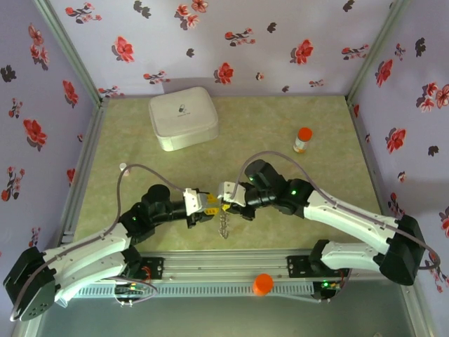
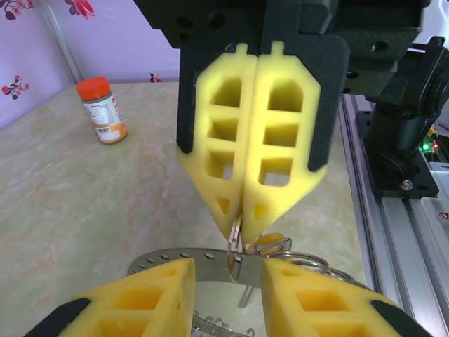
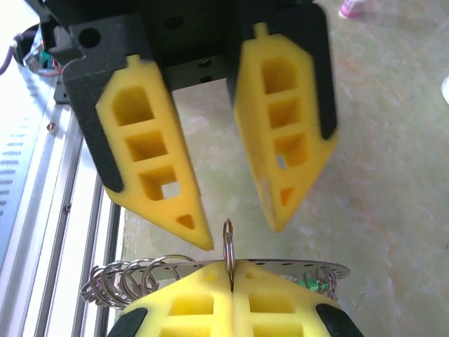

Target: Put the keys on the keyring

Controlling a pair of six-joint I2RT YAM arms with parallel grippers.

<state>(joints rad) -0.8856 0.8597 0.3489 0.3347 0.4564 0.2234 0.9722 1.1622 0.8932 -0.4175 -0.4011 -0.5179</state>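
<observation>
- Near edge, bottom of top view: metal rail w/ both arm bases. An orange cap sits on it, no part of the job.
- Just beyond, ctr of frame: the two grippers meet tip to tip.
- right gripper: fingers pressed together, pinching a thin wire loop that stands edge-on at the keyring's band.
- left gripper: fingers spread, tips either side of that loop, gripping nothing as far as I can tell.
- keyring: flat grey holed band running btw the two grippers. In top view it dangles below them at lower ctr. A bunch of wire rings sits lower left in right wrist view.
- keys: orange head just behind the right fingertips. A green speck by the band is prob the green one. Threaded or not, can't tell.
- Step, my read: mid-threading, w/ right steadying the loop and left ready to take hold.
- Next move calls for left to close on band or key right beside the pinch w/o twisting the loop out. Fine alignment, small target.
- Far: bottle upper right and white box upper left, well apart from the work.
</observation>
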